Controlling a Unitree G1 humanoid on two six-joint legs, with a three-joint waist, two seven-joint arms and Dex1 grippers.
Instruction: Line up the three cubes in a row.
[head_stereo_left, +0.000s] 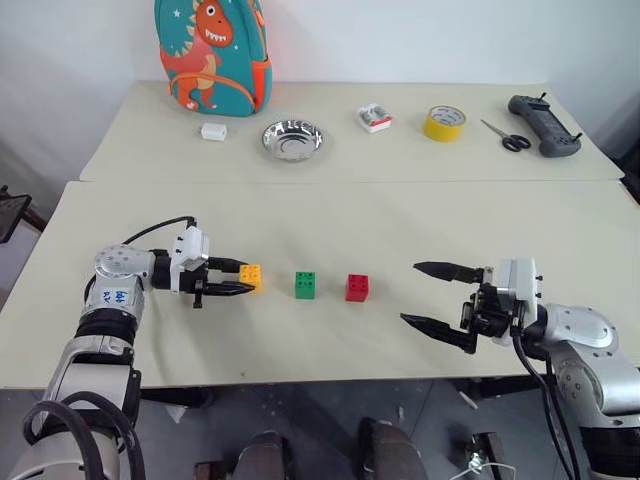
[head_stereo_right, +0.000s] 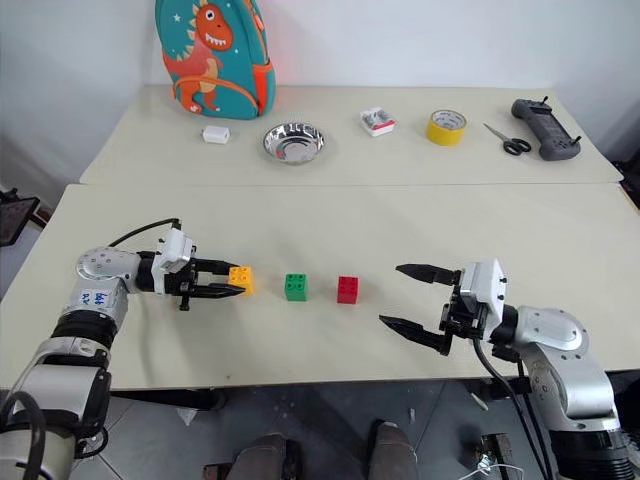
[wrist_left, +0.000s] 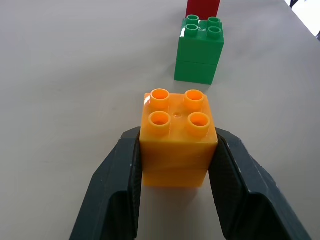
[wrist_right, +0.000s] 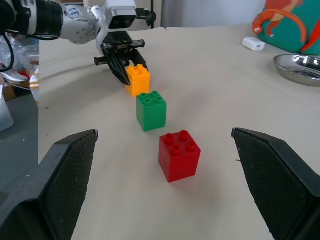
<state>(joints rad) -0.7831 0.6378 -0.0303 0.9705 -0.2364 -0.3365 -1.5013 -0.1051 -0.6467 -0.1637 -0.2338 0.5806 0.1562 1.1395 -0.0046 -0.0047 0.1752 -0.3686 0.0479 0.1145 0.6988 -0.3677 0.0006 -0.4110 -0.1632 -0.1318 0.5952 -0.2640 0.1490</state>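
Three cubes sit in a row on the near table: orange-yellow (head_stereo_left: 250, 275) on the left, green (head_stereo_left: 306, 284) in the middle, red (head_stereo_left: 357, 287) on the right. My left gripper (head_stereo_left: 246, 278) reaches in from the left, lying low and level over the table. It is shut on the orange-yellow cube (wrist_left: 177, 145), one finger (wrist_left: 117, 190) pressed to each side. The cube rests on the table. My right gripper (head_stereo_left: 410, 292) hovers open to the right of the red cube (wrist_right: 179, 155), pointing at the row with nothing between its fingers.
On the far table stand a dinosaur backpack (head_stereo_left: 212, 50), a small white block (head_stereo_left: 213, 131), a metal bowl (head_stereo_left: 293, 139), a small box (head_stereo_left: 374, 118), a yellow tape roll (head_stereo_left: 444, 123), scissors (head_stereo_left: 507, 136) and a grey controller (head_stereo_left: 543, 124). A seam (head_stereo_left: 350, 182) separates the tables.
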